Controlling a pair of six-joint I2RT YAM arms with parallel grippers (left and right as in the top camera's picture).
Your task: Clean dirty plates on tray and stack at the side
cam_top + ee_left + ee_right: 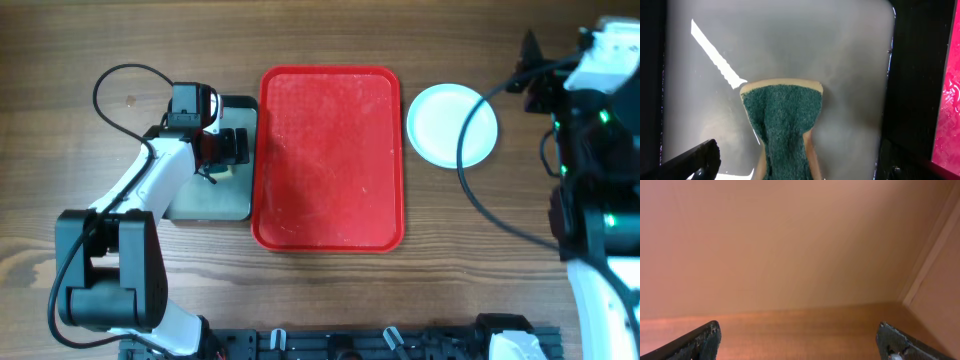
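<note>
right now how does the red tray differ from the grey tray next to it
The red tray is bright red and the larger; the grey tray is dull and smaller. The grey tray carries a green sponge; the red tray carries none. Both are rectangular with rounded corners.

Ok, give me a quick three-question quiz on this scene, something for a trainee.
1. Fill in: seen from overhead, the plate lies to the ____ of the red tray.
2. True or false: the red tray holds a plate.
3. What lies below the open left gripper? A. sponge B. cup C. cloth

Key: 1 right; 2 false; 3 A.
</note>
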